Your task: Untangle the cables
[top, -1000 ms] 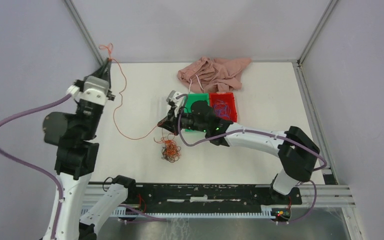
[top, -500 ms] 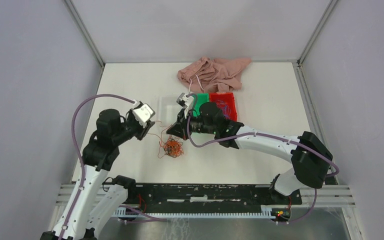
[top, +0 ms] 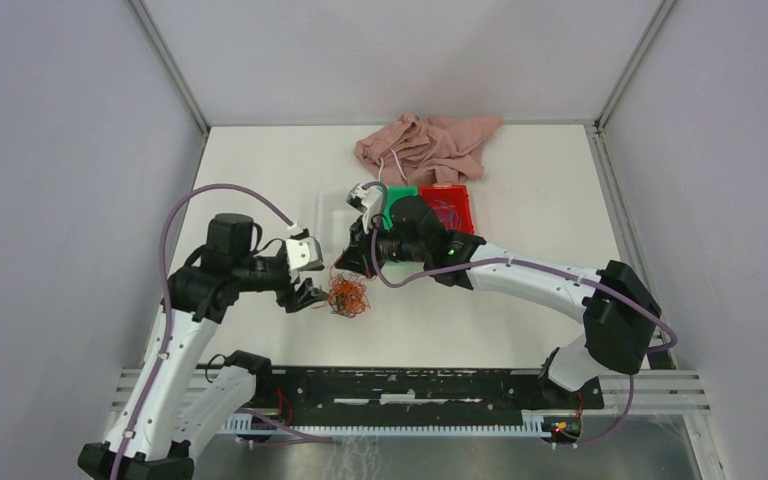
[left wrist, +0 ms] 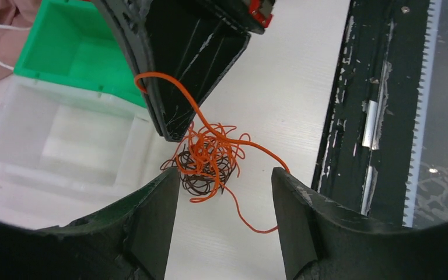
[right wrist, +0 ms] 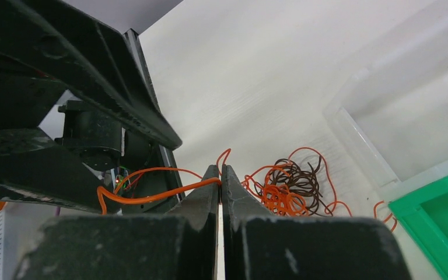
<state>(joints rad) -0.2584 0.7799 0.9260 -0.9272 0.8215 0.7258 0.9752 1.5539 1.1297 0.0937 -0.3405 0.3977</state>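
The cables point(top: 347, 296) lie as a small orange and dark brown tangle on the white table, also shown in the left wrist view point(left wrist: 209, 161) and the right wrist view point(right wrist: 290, 185). My left gripper point(top: 316, 296) hovers just left of the tangle, open point(left wrist: 224, 176), with bare table between its fingers and a loose orange strand point(left wrist: 251, 217) running toward its right finger. My right gripper point(top: 346, 266) reaches in from the right, its tip just above the tangle. It is shut point(right wrist: 221, 170) on one orange strand point(right wrist: 151, 197) that loops off to the left.
A clear tray point(top: 330, 213), a green bin point(top: 398, 199) and a red bin point(top: 448, 213) holding blue-purple wire stand behind the tangle. A pink cloth point(top: 426, 147) lies at the back. A black rail point(top: 410, 385) runs along the near edge.
My left gripper held a long orange strand high at the back left. It has let go, swung down beside the tangle and opened. The right gripper stayed shut on its strand.
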